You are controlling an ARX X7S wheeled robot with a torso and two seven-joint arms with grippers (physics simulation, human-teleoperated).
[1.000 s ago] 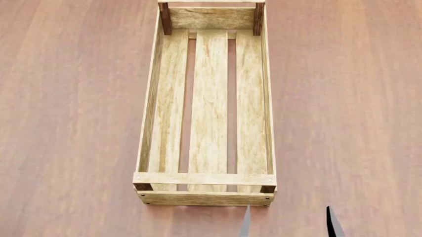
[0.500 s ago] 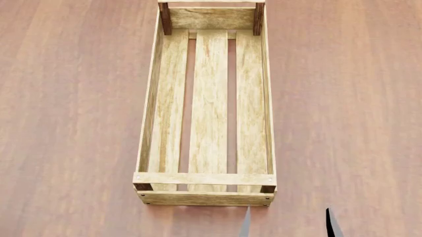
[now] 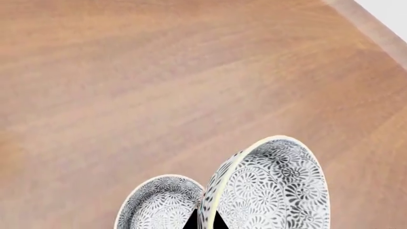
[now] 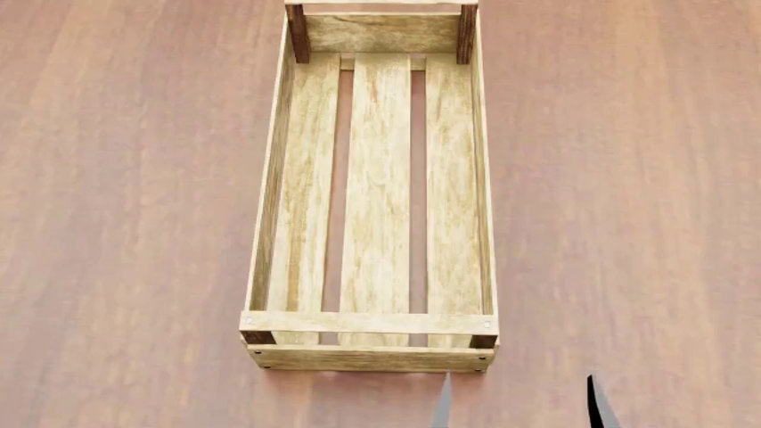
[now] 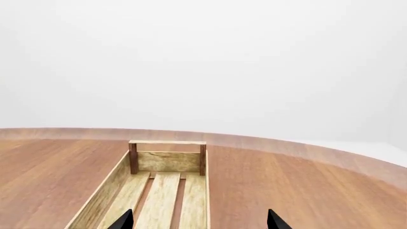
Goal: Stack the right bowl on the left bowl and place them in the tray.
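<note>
In the left wrist view, two bowls with a black-and-white flower pattern are close together. The larger-looking bowl (image 3: 273, 191) stands tilted on edge, and my left gripper (image 3: 205, 223) is shut on its cream rim, one dark fingertip on each side. The other bowl (image 3: 159, 205) lies just beside it on the wooden table; I cannot tell whether they touch. The tray (image 4: 271, 178) is a long light-wood crate with nothing in it, in the middle of the head view. My right gripper (image 4: 521, 406) hangs open just in front of the tray's near right corner. Neither bowl shows in the head view.
The table's edge (image 3: 375, 28) runs past the bowls on the far side. From the right wrist, the tray (image 5: 168, 161) stretches away between the gripper's (image 5: 199, 222) spread fingertips, with the table's far edge (image 5: 286, 145) and a white background behind it.
</note>
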